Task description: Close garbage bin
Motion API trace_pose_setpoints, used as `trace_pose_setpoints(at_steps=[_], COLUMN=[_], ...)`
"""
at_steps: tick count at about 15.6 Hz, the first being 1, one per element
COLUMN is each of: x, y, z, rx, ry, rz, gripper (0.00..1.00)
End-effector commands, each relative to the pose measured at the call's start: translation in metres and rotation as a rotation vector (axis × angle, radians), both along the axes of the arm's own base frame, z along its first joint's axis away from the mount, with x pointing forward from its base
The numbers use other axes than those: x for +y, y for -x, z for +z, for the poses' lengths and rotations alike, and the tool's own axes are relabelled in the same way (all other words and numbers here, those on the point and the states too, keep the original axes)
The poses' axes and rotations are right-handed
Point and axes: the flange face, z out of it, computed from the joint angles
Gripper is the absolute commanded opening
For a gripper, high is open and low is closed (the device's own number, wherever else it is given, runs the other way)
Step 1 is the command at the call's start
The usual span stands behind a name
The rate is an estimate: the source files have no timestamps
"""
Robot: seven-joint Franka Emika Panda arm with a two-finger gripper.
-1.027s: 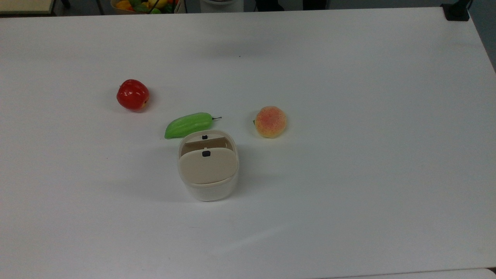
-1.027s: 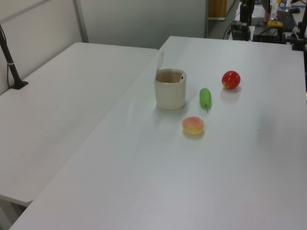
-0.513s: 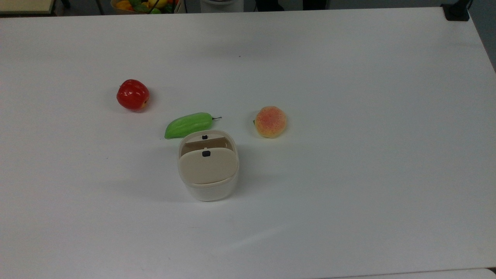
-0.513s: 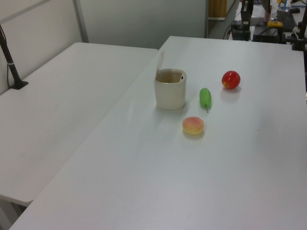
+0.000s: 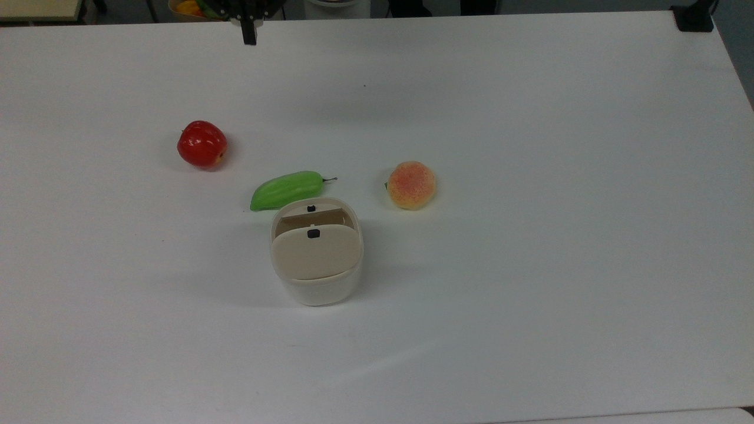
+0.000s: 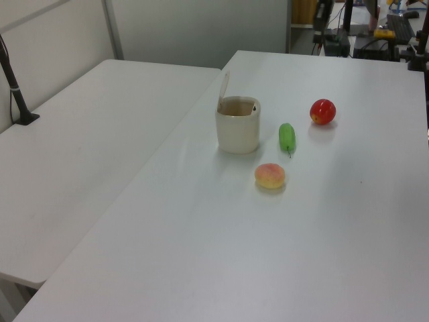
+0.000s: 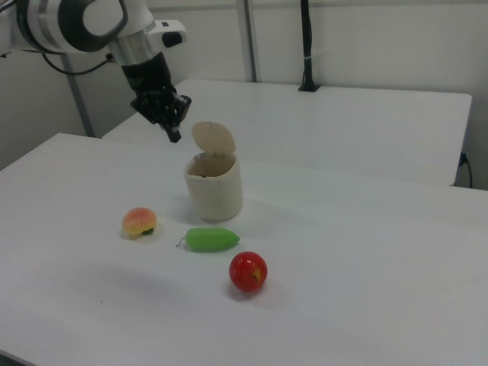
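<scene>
A broad white worktop (image 5: 530,176) with a matte surface fills the scene, lit evenly from above with only soft shadows. In the left view a second white table (image 6: 87,154) stands against it along one long edge, a narrow seam between the two. A black pole on a flat foot (image 6: 19,100) is fixed at that table's far side, and the right view shows a similar black post (image 7: 306,46) rising from it. Pale grey wall panels (image 7: 366,38) with slim metal uprights (image 6: 112,30) close the room behind. At the top view's upper edge sits a basket of coloured fruit (image 5: 194,7) and a dark clamp (image 5: 695,16) at the corner.
</scene>
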Motion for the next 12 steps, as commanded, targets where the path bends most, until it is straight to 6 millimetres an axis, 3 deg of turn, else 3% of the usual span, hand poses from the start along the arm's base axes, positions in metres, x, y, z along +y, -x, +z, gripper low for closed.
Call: trace_pose_setpoints(at_steps=[1, 7, 9, 12], x=[0.008, 0.025, 0.039, 0.047], y=[-0.032, -0.080, -0.091, -0.107], z=[0.001, -0.014, -0.014, -0.032], rx=[-0.148, -0.414, -0.512, -0.595], ry=[-0.036, -0.134, -0.168, -0.185], rz=[0.018, 0.015, 0.013, -0.007], gripper=[0.00, 0.00, 0.00, 0.00])
